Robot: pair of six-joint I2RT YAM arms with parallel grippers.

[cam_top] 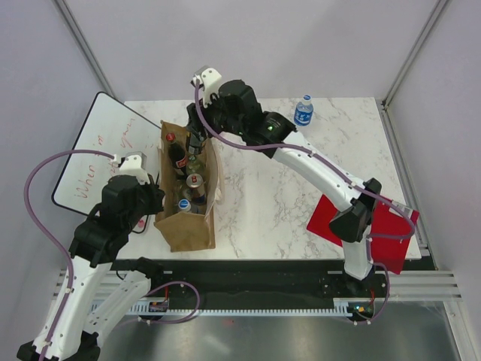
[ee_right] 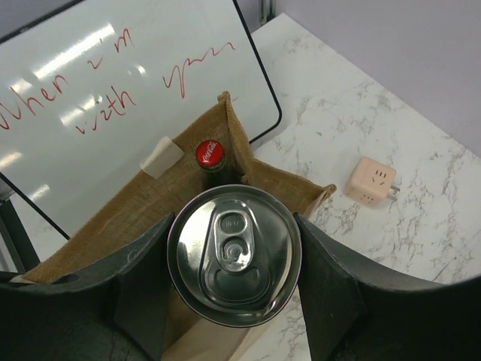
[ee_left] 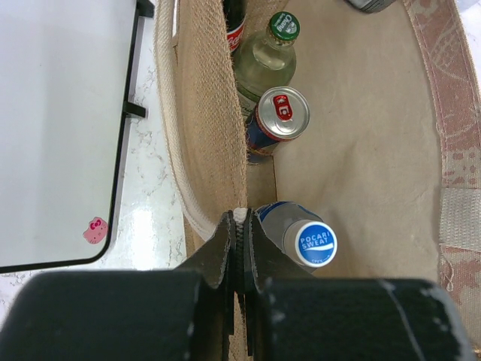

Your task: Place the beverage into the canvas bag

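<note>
Silver, ring-pull up, the can (ee_right: 234, 256) we take for the beverage hangs clamped in our right gripper (ee_right: 234, 284) over the far end of the canvas bag (cam_top: 188, 229). Our left gripper (ee_left: 239, 226) pinches the bag's wall. Lowering comes next, we judge: clear the cola bottle (ee_right: 210, 153) and the rim, and aim for the free space at the bag's far end.

In the right wrist view the silver can (ee_right: 234, 256) is hiding its body and much of the canvas bag (ee_right: 120, 214) beneath its lid, the cola bottle (ee_left: 234, 19) is running off the left wrist view's top edge, and the right arm (cam_top: 316, 165) is covering part of the red sheet (cam_top: 394, 256).
</note>
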